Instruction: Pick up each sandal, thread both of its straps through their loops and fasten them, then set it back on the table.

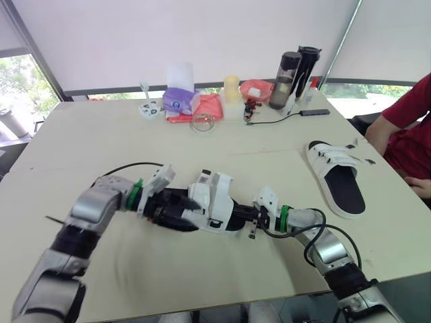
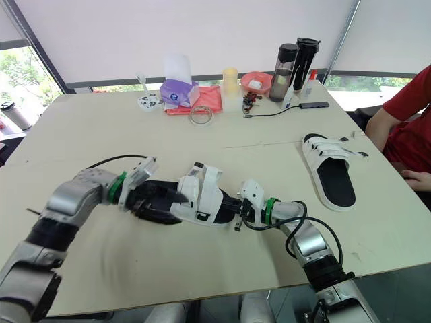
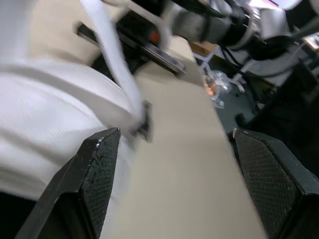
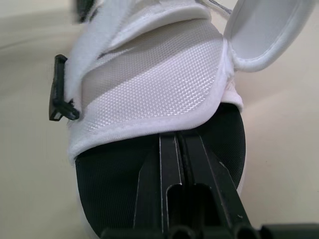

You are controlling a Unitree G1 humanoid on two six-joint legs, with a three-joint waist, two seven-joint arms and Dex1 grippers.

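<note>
Near sandal (image 1: 214,199) sits at the centre front of the table (image 1: 81,141), well back from the front edge, bridged between both arms. The left gripper (image 3: 175,137) is at its left end with fingers spread wide. A white strap (image 3: 112,69) lies against one finger (image 3: 94,174), and nothing is clamped between them. The right gripper (image 4: 178,137) comes in from the right end, fingers pressed together with only a slit between. They lie along the black footbed with their tips under the white upper. Can't tell if they pinch anything. One strap flap (image 4: 269,30) stands up, unfastened; black loop (image 4: 60,97) hangs off the upper's edge

Bare tabletop left of the left arm, and a free gap to the right before the second sandal (image 1: 337,176). That one is sole down, well apart, near the right edge, beside a person in a red sleeve (image 1: 412,108)

A wide bare band runs across mid-table. The far edge is crowded: tissue box (image 1: 179,99), red cloth (image 1: 205,108), two dark bottles (image 1: 296,77) and a black cable (image 1: 279,118)
</note>
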